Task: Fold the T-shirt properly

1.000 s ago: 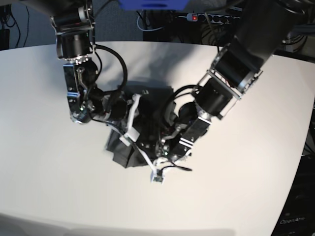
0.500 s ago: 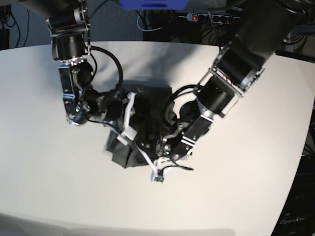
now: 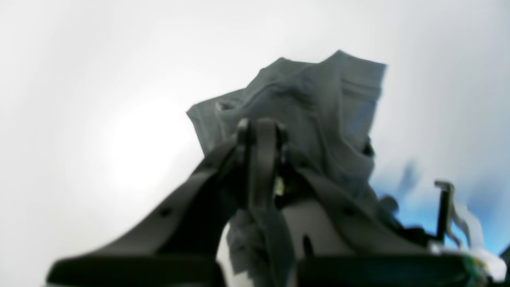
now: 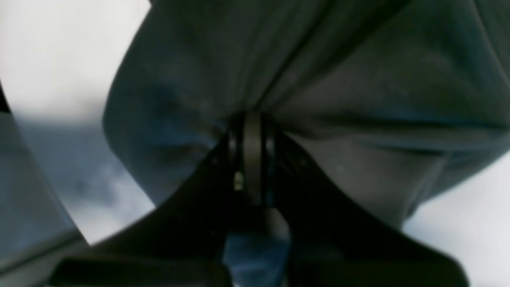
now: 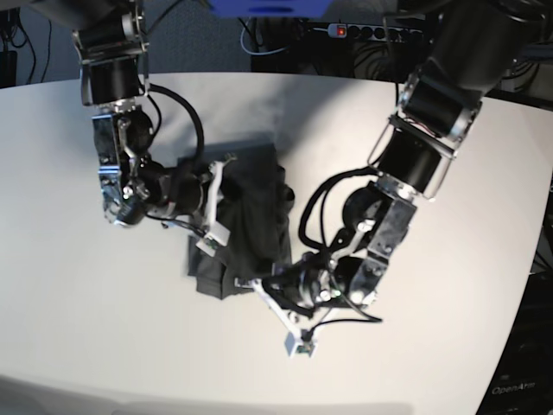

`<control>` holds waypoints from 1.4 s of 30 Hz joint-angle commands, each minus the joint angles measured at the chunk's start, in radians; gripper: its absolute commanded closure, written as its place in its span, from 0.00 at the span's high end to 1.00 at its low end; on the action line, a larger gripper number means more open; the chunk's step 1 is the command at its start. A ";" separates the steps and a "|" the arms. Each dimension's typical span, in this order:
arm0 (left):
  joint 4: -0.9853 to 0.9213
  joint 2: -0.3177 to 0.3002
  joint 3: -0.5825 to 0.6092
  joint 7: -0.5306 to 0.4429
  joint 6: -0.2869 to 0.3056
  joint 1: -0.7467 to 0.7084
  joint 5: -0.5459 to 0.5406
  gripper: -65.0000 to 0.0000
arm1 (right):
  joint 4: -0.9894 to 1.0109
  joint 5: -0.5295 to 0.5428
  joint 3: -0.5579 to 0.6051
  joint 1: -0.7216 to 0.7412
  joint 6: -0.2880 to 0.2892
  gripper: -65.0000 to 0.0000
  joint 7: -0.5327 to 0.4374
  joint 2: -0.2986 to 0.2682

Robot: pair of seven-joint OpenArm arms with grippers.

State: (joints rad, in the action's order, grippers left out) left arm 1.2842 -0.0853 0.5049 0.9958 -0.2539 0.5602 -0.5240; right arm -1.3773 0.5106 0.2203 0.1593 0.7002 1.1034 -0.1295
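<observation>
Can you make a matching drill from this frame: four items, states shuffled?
Items:
1. left hand
2. right hand
3. T-shirt
4. table

States:
A. white, bare around the cloth
B. dark grey, bunched between both arms
C. shut on the shirt, base view's left
D. shut and empty above the shirt, base view's right

Pairs: 1-D, 2-C, 3-B, 4-A
</observation>
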 commanded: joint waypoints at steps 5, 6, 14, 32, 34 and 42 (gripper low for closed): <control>0.185 -0.055 -0.078 0.047 0.008 -0.052 -0.008 0.04 | -0.146 -0.019 0.001 0.007 -0.002 0.00 0.042 -0.014; 0.223 -0.072 -0.091 0.059 0.008 -0.082 -0.008 0.04 | -0.173 -0.019 0.003 -0.004 -0.002 0.00 0.044 -0.020; 0.420 -0.181 -0.188 0.082 0.009 -0.254 -0.009 0.04 | -0.251 -0.019 -0.002 -0.017 -0.002 0.00 0.047 -0.022; 0.667 -0.333 -0.300 0.096 0.011 -0.578 -0.011 0.04 | -0.455 -0.089 -0.005 -0.070 -0.002 0.00 0.045 -0.195; 0.682 -0.331 -0.299 0.137 0.011 -0.587 -0.011 0.04 | -0.482 -0.120 -0.006 -0.105 -0.002 0.00 0.045 -0.206; 0.727 -0.341 -0.275 0.154 0.012 -0.658 -0.011 0.04 | -0.492 -0.220 -0.143 -0.281 -0.002 0.00 -0.009 -0.223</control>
State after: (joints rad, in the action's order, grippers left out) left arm 1.9926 -0.4168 0.2325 1.1614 -0.2459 -0.1047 -0.5316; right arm -1.8511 0.2810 0.0837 -0.1379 0.6987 1.1110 -0.3370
